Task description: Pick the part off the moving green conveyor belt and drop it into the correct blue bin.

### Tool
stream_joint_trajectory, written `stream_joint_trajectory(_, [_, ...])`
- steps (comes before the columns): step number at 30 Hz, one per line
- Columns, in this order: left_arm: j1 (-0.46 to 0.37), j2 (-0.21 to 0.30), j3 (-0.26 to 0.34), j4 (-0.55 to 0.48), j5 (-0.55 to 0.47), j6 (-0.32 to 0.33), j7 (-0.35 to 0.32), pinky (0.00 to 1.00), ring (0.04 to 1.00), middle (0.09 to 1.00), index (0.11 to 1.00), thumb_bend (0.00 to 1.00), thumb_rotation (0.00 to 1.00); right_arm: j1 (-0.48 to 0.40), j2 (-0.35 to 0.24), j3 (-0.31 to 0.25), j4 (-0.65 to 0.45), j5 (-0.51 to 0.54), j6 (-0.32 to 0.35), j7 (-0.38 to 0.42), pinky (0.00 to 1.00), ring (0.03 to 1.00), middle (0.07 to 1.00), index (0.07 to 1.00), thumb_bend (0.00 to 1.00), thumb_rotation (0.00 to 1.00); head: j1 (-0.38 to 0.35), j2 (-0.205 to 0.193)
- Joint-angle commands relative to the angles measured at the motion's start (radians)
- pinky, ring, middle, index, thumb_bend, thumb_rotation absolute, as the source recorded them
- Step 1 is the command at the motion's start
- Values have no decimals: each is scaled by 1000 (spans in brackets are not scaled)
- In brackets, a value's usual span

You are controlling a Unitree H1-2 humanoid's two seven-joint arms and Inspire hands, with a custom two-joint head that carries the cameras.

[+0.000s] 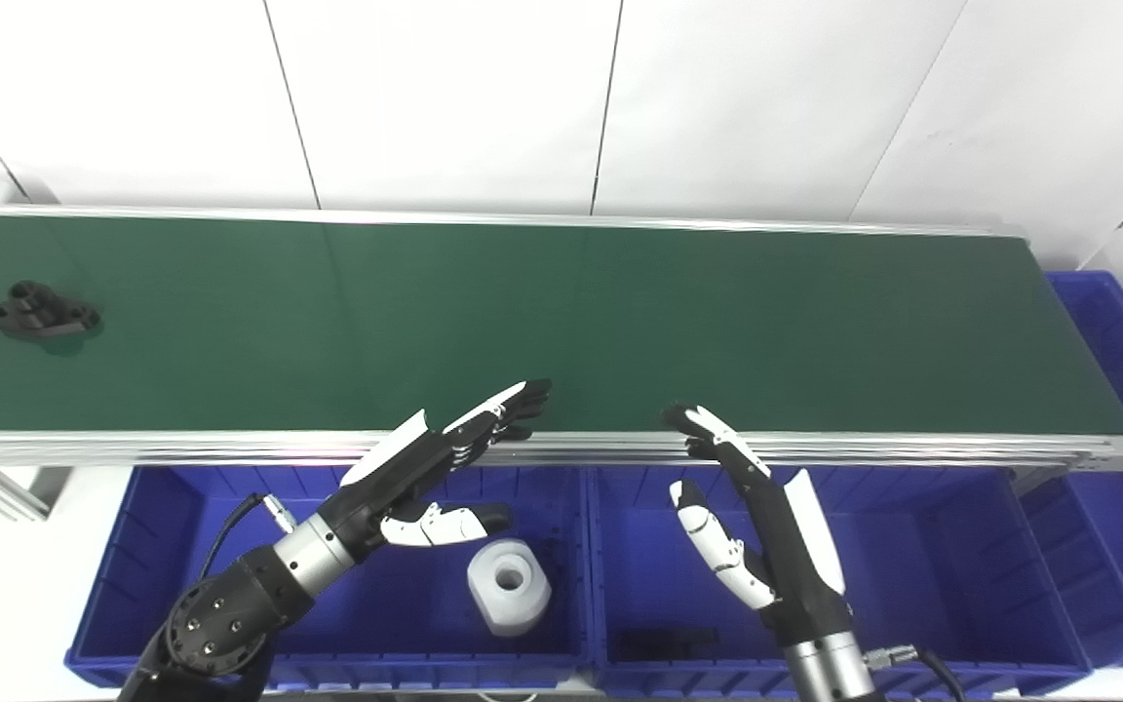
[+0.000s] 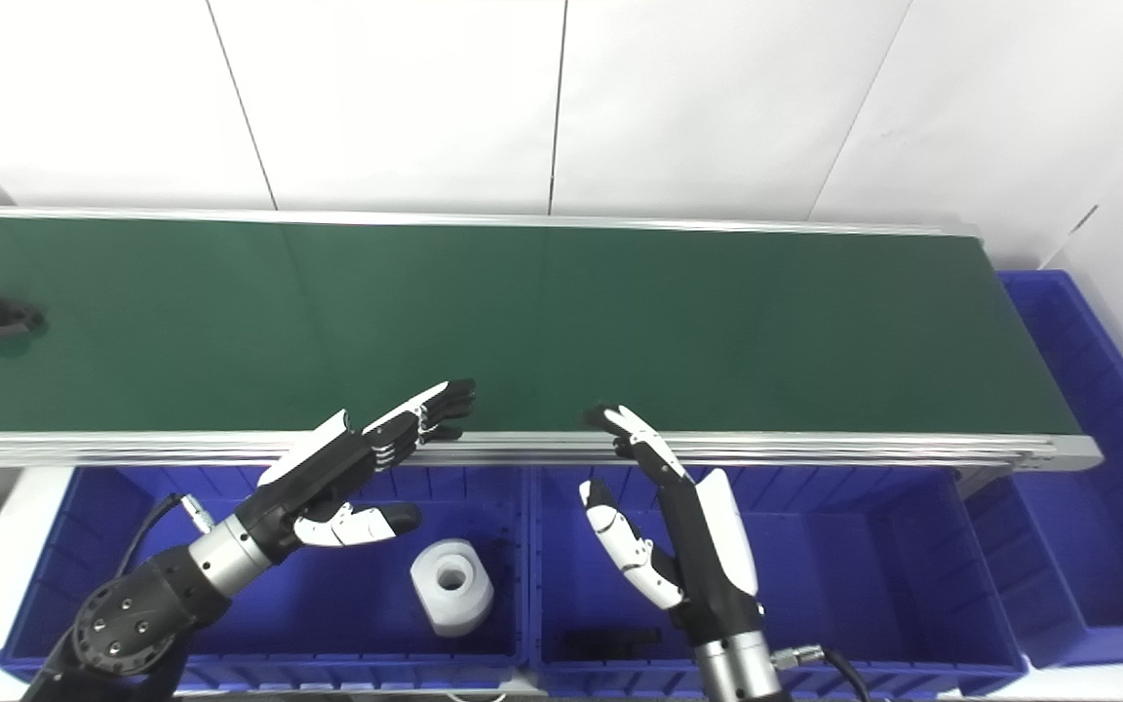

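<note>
While both our hands hover spread and empty over the blue bins, the black part (image 1: 40,312) lies on the green conveyor belt (image 1: 561,322), far out beyond our left hand (image 1: 425,468). Our right hand (image 1: 756,526) is raised beside it, fingertips near the belt's front rail. Below our left hand, a white roll (image 1: 510,585) sits in the left bin (image 1: 162,546).

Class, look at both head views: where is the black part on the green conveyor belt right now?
The black part lies on the green conveyor belt at its far left end, well away from the left hand, untouched.
</note>
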Motion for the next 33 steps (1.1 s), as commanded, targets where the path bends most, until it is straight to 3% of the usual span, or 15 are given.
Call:
stream_joint_trajectory(1, [-23, 3, 5, -29, -20, -4, 7, 917, 971, 989, 974, 377, 682, -8, 0, -2, -38, 2, -1, 1, 806, 859, 890, 873, 370, 842, 2, 2])
stream_joint_trajectory(33, [-17, 7, 4, -40, -29, 12, 2, 929, 979, 995, 979, 372, 683, -2, 2, -2, -39, -8, 0, 0, 806, 859, 888, 874, 371, 871, 3, 7])
